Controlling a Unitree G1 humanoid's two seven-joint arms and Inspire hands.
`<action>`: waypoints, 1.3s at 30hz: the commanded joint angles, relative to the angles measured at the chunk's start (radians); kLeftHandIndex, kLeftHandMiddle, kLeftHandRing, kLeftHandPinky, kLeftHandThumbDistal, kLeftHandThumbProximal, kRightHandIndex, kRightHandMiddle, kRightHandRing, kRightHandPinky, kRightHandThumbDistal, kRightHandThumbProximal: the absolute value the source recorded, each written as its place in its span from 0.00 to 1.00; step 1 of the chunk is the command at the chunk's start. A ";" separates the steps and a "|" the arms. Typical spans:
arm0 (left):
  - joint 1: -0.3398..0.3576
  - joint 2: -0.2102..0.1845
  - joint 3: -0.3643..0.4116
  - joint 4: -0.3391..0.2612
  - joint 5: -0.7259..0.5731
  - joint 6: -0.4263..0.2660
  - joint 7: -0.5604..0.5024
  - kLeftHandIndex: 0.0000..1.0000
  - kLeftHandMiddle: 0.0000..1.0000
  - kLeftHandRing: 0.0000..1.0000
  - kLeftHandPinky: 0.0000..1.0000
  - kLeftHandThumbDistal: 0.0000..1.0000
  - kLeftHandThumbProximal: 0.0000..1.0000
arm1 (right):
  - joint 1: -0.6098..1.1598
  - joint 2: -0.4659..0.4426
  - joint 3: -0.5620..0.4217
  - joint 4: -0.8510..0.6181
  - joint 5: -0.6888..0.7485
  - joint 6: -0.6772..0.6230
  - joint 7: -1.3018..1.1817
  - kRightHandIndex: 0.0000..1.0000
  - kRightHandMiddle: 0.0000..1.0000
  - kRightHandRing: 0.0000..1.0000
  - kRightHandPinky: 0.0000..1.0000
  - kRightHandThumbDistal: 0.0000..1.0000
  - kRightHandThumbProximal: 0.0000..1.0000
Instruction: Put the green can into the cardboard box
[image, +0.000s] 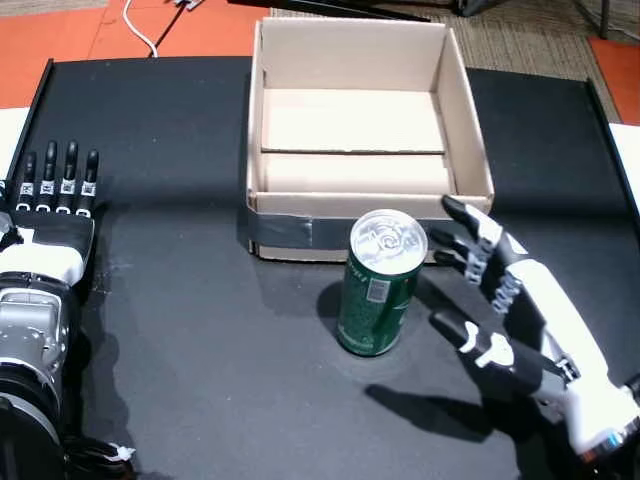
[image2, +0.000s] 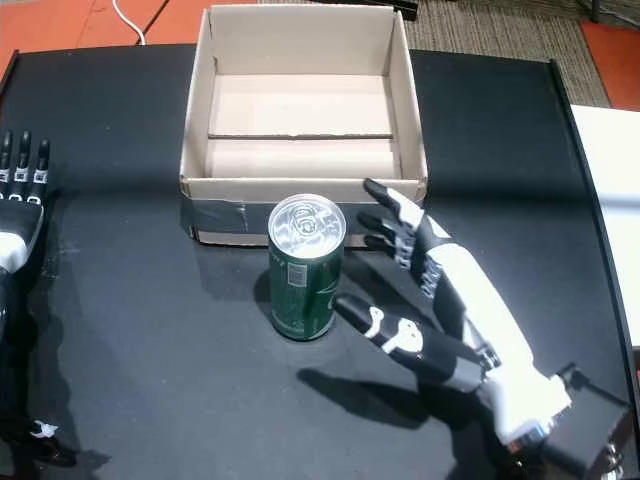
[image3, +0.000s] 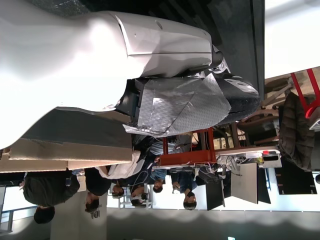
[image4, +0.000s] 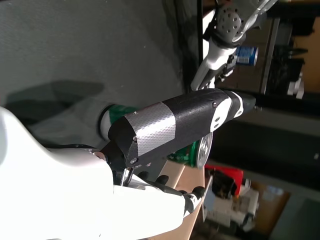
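A black table (image: 190, 330) fills both head views, with orange floor and a white cable (image: 140, 30) beyond its far edge.

The cardboard box (image: 470, 120) sits at the far middle of the table, open at the top, with nothing inside it in either head view (image2: 410, 110); a band of grey tape (image: 285, 238) runs along the lower part of its near wall.

The right hand (image: 510, 300) reaches in from the near right, palm turned toward the left. Its fingers are spread wide and hold nothing: the four fingers (image: 465, 235) point toward the box's near right corner, and the thumb (image: 465, 335) points left toward the can. In a head view (image2: 440, 290) the thumb tip lies just beside the can's lower right side; whether it touches cannot be told. The right wrist view shows the thumb (image4: 190, 122), wrapped with a silver tape patch, in front of the can (image4: 117, 112).

The left hand (image: 55, 215) lies flat at the left edge of the table, well apart from the can and box, fingers straight, close together and pointing far, holding nothing. The left wrist view shows its white shell (image3: 100, 55), a silver-taped part and some cardboard, with people in the room behind.

The green can (image: 380, 285) stands upright on the table, just near of the box's near wall and outside it, silver top with pull tab facing up; it shows the same in the other head view (image2: 305, 270)
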 joint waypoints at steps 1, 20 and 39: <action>0.009 -0.005 0.003 -0.001 -0.005 -0.006 -0.008 0.65 0.71 0.81 0.90 0.00 1.00 | -0.034 -0.006 0.001 0.041 -0.013 0.010 0.011 0.94 0.97 1.00 1.00 1.00 0.61; 0.015 -0.009 0.006 -0.001 -0.011 -0.005 -0.020 0.65 0.70 0.80 0.91 0.00 1.00 | -0.183 -0.005 0.013 0.207 -0.096 0.000 0.026 0.93 0.96 0.98 1.00 1.00 0.63; 0.012 -0.016 0.006 -0.001 -0.011 -0.015 -0.005 0.63 0.67 0.76 0.89 0.00 1.00 | -0.236 -0.011 0.037 0.274 -0.154 0.027 0.040 0.86 0.88 0.90 0.91 1.00 0.58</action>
